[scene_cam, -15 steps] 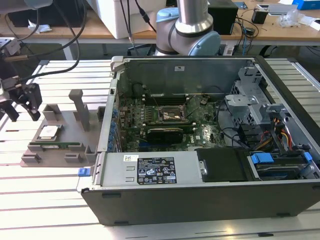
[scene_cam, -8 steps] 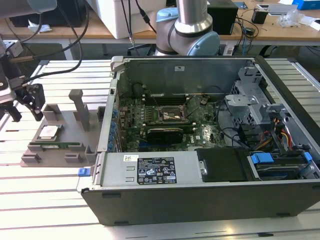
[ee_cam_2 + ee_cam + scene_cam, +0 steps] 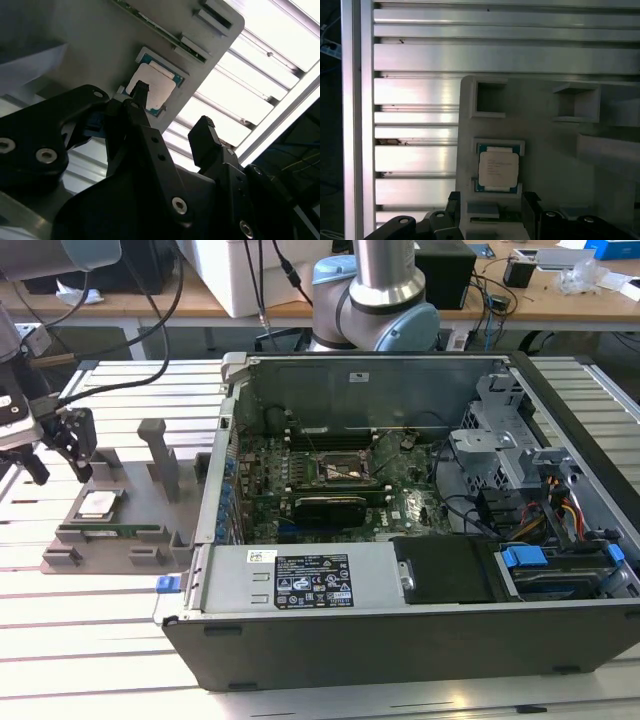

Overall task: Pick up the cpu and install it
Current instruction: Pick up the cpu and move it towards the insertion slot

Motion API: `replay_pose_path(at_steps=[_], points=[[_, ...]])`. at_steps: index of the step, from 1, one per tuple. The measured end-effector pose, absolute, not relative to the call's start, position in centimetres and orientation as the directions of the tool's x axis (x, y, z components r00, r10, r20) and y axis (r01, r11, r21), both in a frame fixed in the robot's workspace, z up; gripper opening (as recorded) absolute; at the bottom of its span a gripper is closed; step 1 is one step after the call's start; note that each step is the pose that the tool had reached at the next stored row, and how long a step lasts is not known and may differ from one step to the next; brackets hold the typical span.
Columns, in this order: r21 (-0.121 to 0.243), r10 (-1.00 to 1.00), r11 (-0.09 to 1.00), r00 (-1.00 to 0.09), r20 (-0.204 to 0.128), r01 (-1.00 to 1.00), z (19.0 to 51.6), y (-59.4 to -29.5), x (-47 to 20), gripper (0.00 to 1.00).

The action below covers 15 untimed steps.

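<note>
The cpu is a small square chip with a silver top. It lies flat in a recess of the grey fixture tray at the exterior view's left. My gripper hangs open just above the tray, slightly to the exterior view's left of the chip, with nothing between its black fingers. In the second wrist view the cpu lies just beyond one fingertip, and the gripper holds nothing. In the first wrist view the cpu sits in its pocket above the gripper. The dark socket frame is on the motherboard inside the case.
An open computer case fills the middle and right of the exterior view, with the motherboard, cables and drive bays inside. Upright posts rise from the tray between the gripper and the case. The table is slatted aluminium.
</note>
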State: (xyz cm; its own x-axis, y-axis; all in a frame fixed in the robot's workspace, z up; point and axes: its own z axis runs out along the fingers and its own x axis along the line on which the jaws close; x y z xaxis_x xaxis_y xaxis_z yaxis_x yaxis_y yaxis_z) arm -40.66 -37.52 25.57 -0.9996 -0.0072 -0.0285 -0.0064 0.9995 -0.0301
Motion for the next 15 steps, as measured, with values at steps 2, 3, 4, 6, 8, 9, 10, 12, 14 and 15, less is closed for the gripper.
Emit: replay_pose_path(at_steps=[2, 3, 4, 6, 8, 9, 10, 12, 14, 15], points=[[-0.030, -0.007, 1.000, -1.000, -0.028, -0.006, 25.5, -37.5, -40.6, 0.60], [-0.030, -0.007, 1.000, -1.000, -0.028, -0.006, 25.4, -37.5, -40.6, 0.60], [-0.030, -0.007, 1.000, -1.000, -0.028, -0.006, 25.3, -37.5, -40.6, 0.60], [-0.030, -0.007, 1.000, -1.000, -0.028, -0.006, 25.1, -37.5, -40.6, 0.60], [-0.030, -0.007, 1.000, -1.000, -0.028, -0.006, 24.9, -37.5, -40.6, 0.60], [-0.030, -0.007, 1.000, -1.000, -0.028, -0.006, 24.8, -37.5, -40.6, 0.60], [-0.030, -0.007, 1.000, -1.000, -0.028, -0.006, 24.7, -37.5, -40.6, 0.60], [-0.030, -0.007, 1.000, -1.000, -0.028, -0.006, 24.4, -37.5, -40.6, 0.60], [-0.030, -0.007, 1.000, -1.000, -0.028, -0.006, 24.0, -37.5, -40.6, 0.60], [-0.030, -0.007, 1.000, -1.000, -0.028, -0.006, 23.7, -37.5, -40.6, 0.60]])
